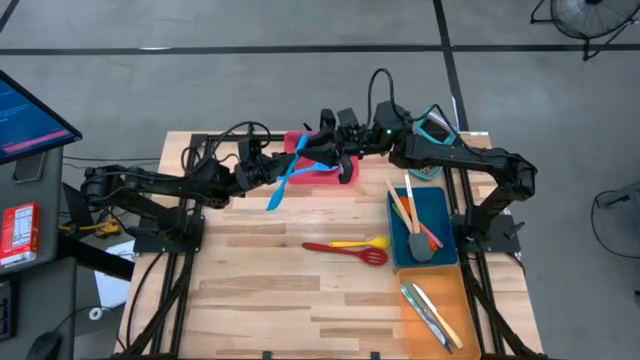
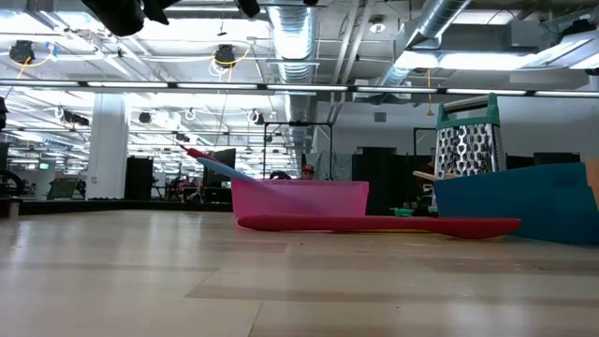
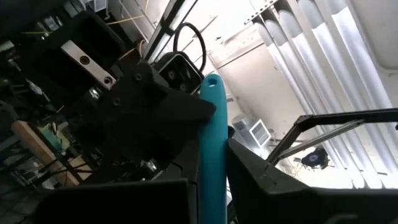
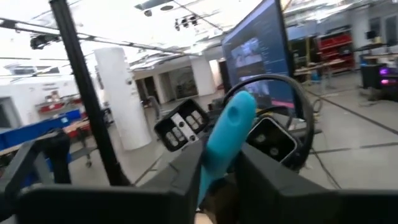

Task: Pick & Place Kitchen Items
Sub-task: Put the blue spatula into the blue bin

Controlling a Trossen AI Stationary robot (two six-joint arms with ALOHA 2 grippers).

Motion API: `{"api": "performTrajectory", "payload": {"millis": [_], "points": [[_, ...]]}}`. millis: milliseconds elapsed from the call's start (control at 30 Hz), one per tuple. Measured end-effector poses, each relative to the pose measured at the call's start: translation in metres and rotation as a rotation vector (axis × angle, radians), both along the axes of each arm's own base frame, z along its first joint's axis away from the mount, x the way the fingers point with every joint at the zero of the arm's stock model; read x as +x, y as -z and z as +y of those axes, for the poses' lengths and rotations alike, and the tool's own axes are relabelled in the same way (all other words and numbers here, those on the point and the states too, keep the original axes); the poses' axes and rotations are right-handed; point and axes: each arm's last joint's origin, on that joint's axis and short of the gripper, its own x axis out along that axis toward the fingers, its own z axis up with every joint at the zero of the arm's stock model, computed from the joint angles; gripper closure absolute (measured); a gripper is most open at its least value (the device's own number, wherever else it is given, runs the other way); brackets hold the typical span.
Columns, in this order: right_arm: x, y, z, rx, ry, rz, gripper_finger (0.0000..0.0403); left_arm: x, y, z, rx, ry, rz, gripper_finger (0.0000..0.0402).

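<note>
The wooden tabletop (image 1: 260, 290) stands on a grey floor crossed by dark lines. A monitor (image 1: 25, 115) sits off its left side and a fan (image 1: 590, 15) stands in the far right corner. In the low view the room behind is a wide hall with lit ceiling ducts and a white column (image 2: 108, 145).

Near the far edge lies a red tray (image 2: 299, 198), with both arms meeting high above it. The left gripper (image 1: 268, 168) hangs high above the tray's left end. Its jaws are clenched on the handle of a blue utensil (image 1: 280, 185), which slants out over the tabletop. The right gripper (image 1: 335, 155) is over the tray. A blue handle (image 4: 227, 134) runs between its jaws, but it is not possible to tell whether they press on it or whether it belongs to the same utensil.

Along the right edge a blue tray (image 1: 440, 200) holds several coloured utensils. An orange tray (image 1: 452, 290) nearer the front holds silver cutlery. A box grater (image 2: 466, 145) stands at the far right corner. A red slotted turner (image 1: 345, 250) and a yellow spoon (image 1: 365, 242) lie side by side on bare wood, just left of the blue tray.

The front and left parts of the tabletop are bare wood.
</note>
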Motion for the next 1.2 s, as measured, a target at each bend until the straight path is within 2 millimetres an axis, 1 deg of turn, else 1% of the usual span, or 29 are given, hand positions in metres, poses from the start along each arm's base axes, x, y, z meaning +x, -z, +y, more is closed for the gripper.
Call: {"api": "performTrajectory", "payload": {"millis": [133,167,333,433,600,733,867,933,1033,1133,1200], "points": [[-0.001,0.000,0.001,-0.015,-0.060,-0.001,0.0378,0.000,-0.001,0.000,0.006,0.002,-0.004,0.0366],[-0.001,0.000,0.001,-0.017,-0.067,-0.002,0.0386,0.000,-0.001,0.000,0.006,0.002,-0.004,0.0366],[0.000,0.000,0.003,-0.016,-0.075,-0.001,0.0381,0.000,-0.001,0.000,0.005,0.002,-0.002,0.0366],[0.000,-0.001,0.005,-0.013,-0.069,-0.003,0.0395,-0.001,-0.001,0.000,0.005,0.002,-0.004,0.0366],[-0.002,-0.003,0.004,0.014,-0.051,0.001,0.0398,0.000,-0.001,0.000,0.010,0.002,-0.001,0.0364],[-0.009,-0.009,0.006,0.018,-0.034,-0.001,0.0398,0.000,-0.001,-0.001,0.071,0.003,0.010,0.0343],[-0.027,-0.025,0.010,0.021,-0.033,0.008,0.0398,0.000,0.000,-0.002,0.100,0.006,0.017,0.0307],[-0.033,-0.026,0.011,0.031,-0.032,0.047,0.0398,0.000,-0.001,-0.002,0.103,0.004,0.015,0.0290],[-0.039,-0.022,0.018,0.074,-0.046,0.152,0.0398,0.000,0.000,-0.002,0.103,0.004,0.018,0.0266],[-0.053,-0.019,0.029,0.122,-0.063,0.299,0.0398,0.001,0.001,-0.002,0.111,0.015,0.033,0.0247],[-0.062,-0.014,0.037,0.147,-0.034,0.411,0.0398,0.001,0.001,0.001,0.134,0.035,0.040,0.0238]]}}
